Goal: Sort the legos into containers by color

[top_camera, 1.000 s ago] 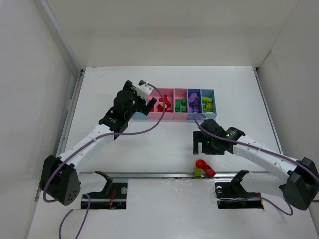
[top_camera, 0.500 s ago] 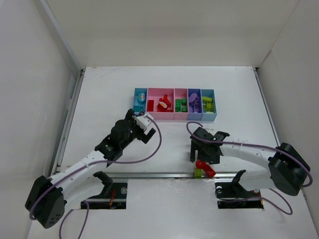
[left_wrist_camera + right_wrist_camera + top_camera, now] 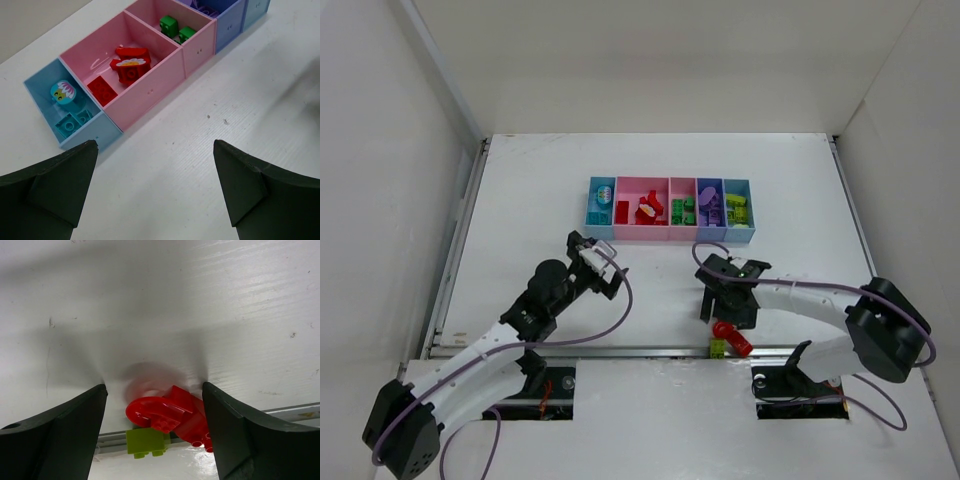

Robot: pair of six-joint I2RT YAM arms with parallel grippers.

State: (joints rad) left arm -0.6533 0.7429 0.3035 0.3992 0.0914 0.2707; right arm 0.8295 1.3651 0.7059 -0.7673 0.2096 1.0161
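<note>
At the edge of the table [image 3: 225, 300], right gripper [image 3: 154, 390] is hanging open astride the red lego [image 3: 167, 415], holding nothing; left gripper [image 3: 155, 145] gaping empty. Off-centre squeeze could flick it overboard.

Brick and bin colours
Teal bricks [image 3: 72, 120] lay in the light blue bin [image 3: 95, 134], red bricks [image 3: 131, 65] in the wide pink bin [image 3: 150, 92], green bricks [image 3: 170, 25] in the narrow pink bin [image 3: 200, 47]

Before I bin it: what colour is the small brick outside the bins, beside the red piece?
Yellow-green brick; right wrist view best.
</note>
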